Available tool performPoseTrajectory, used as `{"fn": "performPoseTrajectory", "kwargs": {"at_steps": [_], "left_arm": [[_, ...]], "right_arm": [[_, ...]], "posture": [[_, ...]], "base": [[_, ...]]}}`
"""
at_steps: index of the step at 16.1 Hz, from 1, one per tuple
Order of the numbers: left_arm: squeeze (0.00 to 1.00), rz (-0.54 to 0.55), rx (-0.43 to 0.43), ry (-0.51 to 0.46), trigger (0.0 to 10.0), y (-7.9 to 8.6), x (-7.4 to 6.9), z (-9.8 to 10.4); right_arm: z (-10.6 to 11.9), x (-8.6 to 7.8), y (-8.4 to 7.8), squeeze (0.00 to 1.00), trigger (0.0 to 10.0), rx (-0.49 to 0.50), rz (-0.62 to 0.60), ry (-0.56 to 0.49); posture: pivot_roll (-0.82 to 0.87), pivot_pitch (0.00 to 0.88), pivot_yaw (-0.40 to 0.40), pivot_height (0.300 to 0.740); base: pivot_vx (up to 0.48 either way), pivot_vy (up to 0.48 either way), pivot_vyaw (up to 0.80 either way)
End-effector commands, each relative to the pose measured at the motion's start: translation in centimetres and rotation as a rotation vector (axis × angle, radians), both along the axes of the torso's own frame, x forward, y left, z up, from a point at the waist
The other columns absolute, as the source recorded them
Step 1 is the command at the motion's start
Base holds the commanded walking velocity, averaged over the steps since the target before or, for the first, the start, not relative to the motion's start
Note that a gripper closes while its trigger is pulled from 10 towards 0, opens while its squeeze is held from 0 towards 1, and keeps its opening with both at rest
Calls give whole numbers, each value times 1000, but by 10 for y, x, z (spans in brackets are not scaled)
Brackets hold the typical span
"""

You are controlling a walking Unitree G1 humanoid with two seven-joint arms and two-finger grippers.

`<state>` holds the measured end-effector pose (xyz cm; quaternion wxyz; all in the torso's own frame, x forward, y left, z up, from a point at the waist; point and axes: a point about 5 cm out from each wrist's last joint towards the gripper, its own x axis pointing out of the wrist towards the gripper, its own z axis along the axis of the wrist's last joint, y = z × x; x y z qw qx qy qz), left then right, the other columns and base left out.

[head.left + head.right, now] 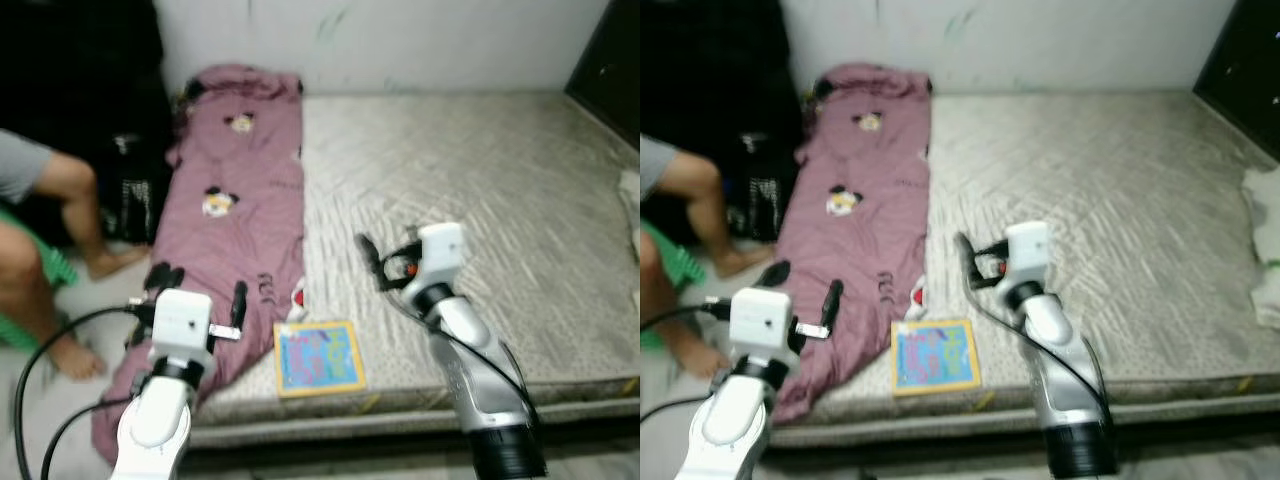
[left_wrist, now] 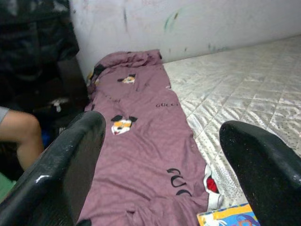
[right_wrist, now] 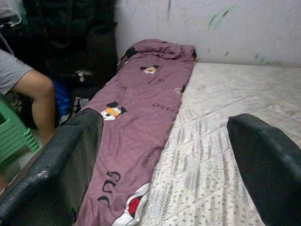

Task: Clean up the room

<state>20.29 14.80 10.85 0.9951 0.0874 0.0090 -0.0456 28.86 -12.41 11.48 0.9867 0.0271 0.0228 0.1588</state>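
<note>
Against the wall lies one mattress [image 1: 480, 200] with one purple blanket [image 1: 235, 210], long axis running 12 to 6 o'clock. One book [image 1: 318, 357] lies at 6 o'clock. Left gripper [image 1: 195, 285] and right gripper [image 1: 385, 255] are both spread apart.

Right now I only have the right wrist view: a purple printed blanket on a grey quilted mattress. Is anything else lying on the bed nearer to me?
Observer: Yes. A flat, yellow-edged picture book lies at the front edge of the grey quilted mattress, just right of the purple printed blanket.
Operator: Where is my right pincer relative to it?
Observer: The right pincer hovers over the mattress, beyond the book and a little to its right, fingers open.
Operator: And the left one?
Observer: The left pincer is open over the blanket's near end, left of the book.
</note>
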Motion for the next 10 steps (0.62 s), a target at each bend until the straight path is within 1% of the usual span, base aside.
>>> {"fn": "performPoseTrajectory", "kwargs": {"at_steps": [1,4,5,10], "left_arm": [[0,4,13,5,10000,0,0,-1],[0,1,22,8,10000,-1,0,-1],[0,-1,21,9,10000,-2,0,-2],[0,-4,17,5,10000,-3,1,-1]], "right_arm": [[2,1,-3,0,10000,-1,-5,-5],[1,1,-3,0,10000,2,-5,-5],[1,1,-3,0,10000,1,-4,-4],[1,2,-4,0,10000,-5,-1,0]], "posture": [[-28,0,0,740],[-29,0,0,740],[-29,0,0,740],[-29,0,-5,740]], "base": [[0,0,0],[0,0,0],[0,-277,0],[0,-455,0]]}}
